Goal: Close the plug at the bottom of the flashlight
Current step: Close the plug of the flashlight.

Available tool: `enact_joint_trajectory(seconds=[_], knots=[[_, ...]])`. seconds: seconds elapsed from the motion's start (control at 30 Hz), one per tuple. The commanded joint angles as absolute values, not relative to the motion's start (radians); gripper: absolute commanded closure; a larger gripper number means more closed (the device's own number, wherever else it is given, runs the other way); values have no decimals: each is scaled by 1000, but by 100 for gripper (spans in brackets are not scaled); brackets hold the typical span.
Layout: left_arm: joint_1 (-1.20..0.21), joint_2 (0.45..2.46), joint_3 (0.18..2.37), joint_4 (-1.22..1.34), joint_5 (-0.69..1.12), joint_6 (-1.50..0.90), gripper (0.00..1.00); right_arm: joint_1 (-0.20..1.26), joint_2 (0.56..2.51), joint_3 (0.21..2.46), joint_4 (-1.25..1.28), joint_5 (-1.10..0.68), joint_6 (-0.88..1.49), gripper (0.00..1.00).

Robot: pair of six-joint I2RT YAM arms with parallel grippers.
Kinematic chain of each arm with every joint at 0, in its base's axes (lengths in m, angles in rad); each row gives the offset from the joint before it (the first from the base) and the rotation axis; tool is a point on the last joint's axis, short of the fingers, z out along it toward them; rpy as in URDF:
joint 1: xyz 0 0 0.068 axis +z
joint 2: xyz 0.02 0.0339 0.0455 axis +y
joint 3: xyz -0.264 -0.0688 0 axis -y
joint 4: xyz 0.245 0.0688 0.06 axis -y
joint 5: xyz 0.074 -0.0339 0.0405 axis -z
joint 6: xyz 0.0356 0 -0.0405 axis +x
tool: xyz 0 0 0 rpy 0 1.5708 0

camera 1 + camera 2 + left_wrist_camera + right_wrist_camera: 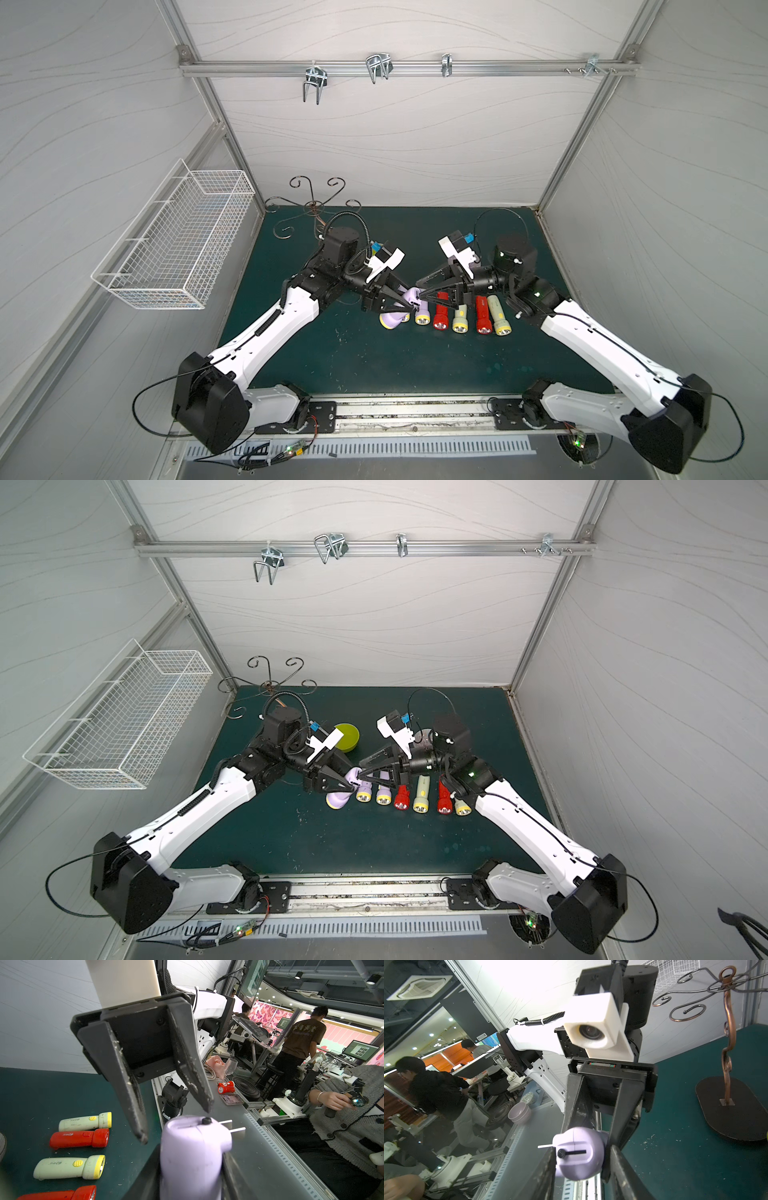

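Nearest me runs the rail [415,409] with both arm bases. Beyond it the arms reach over the green tabletop [365,365] and meet near its middle. Left hand [589,1134] is clenched on the lilac flashlight [392,319], a finger on either side of the body. It sits at the left end of a row [459,322] of other flashlights lying heads toward me. From the left wrist I see the plug [236,1130] at its tail, two metal prongs sticking out clear of the body. Right hand [175,1124] is released, fingers spread over that tail. One tip is just above the small black knob [206,1120], the other just beside the body. I cannot tell if either touches. On the far side of the left hand sits a green bowl [347,737].
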State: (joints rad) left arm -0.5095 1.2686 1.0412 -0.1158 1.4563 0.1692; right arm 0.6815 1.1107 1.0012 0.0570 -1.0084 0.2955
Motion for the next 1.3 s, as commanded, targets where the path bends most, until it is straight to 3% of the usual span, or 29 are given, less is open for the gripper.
enact_joint_trajectory(seconds=[0.0, 0.27, 0.7, 0.97, 1.07, 1.27], knots=[[-512, 1255, 1092, -96, 1494, 202, 100, 693, 1099, 1011, 56, -1025, 300, 52], [-512, 1264, 1095, -103, 1496, 206, 100, 710, 1133, 1025, 60, -1023, 299, 53], [-514, 1261, 1101, -124, 1514, 226, 99, 716, 1165, 1020, 75, -1056, 302, 71], [-514, 1236, 1109, -142, 1517, 242, 99, 716, 1173, 1016, 35, -1048, 270, 78], [-514, 1225, 1111, -146, 1525, 245, 99, 715, 1178, 1008, 26, -1042, 263, 85], [-514, 1212, 1117, -165, 1538, 264, 99, 714, 1186, 1006, 9, -1036, 251, 87]])
